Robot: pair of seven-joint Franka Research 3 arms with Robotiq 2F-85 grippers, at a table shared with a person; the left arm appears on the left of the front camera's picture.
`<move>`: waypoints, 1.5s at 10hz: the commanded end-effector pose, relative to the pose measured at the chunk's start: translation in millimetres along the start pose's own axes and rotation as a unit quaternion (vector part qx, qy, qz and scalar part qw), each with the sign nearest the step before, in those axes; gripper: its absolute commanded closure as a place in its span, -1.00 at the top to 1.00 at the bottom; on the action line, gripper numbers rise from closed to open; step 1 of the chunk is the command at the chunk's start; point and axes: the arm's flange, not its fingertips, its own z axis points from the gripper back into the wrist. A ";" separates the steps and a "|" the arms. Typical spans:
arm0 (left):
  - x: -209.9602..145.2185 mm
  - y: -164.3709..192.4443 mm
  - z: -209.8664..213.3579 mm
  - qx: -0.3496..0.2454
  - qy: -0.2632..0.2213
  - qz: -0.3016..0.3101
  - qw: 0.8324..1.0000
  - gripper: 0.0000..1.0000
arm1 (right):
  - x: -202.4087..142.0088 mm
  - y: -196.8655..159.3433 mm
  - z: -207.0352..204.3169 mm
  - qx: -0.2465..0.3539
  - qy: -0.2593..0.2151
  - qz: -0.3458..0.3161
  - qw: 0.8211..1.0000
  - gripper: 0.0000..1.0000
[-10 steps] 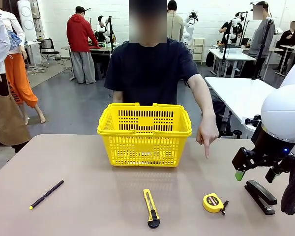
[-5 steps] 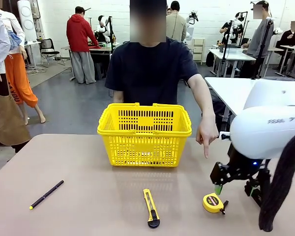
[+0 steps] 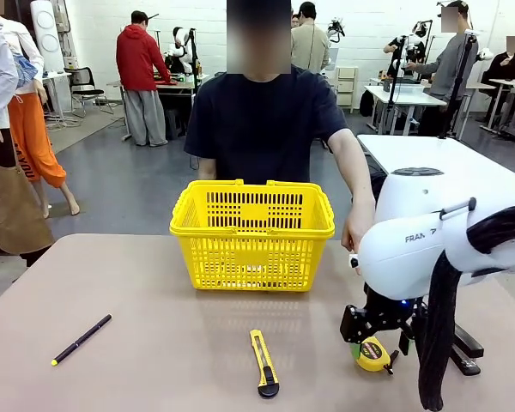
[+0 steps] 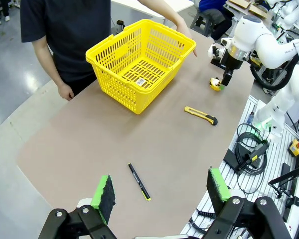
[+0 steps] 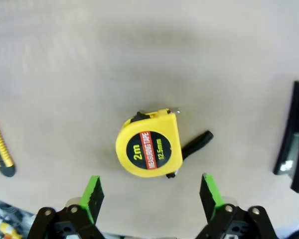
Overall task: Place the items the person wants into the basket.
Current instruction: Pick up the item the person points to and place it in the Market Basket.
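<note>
Busy lab, tan table [image 3: 154, 292], left tool [image 4: 160, 177] spread, right tool [image 5: 149, 178] spread over tape measure [image 5: 148, 149]

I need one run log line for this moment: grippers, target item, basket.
right gripper: open, over tape measure | left gripper: open, holds nothing | utility knife: lying on table | basket: upright, near person

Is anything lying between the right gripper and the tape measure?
Nothing. In the right wrist view, a bare stretch of tabletop separates the open right gripper from the tape measure, which lies centred just beyond its fingertips.
</note>
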 end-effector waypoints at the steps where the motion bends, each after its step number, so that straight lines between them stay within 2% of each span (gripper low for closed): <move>1: 0.7 -0.5 0.7 -0.006 -0.002 -0.003 1.000 0.93 | 9.1 6.9 -6.5 -0.019 -0.009 0.015 1.000 1.00; 8: 0.7 -0.5 0.7 -0.006 -0.002 -0.003 1.000 0.93 | 13.9 0.0 -16.3 0.014 -0.028 0.065 0.997 1.00; 15: 0.7 -0.5 0.7 -0.006 -0.002 -0.003 1.000 0.93 | 17.7 -6.4 -25.2 0.026 -0.009 0.078 0.997 1.00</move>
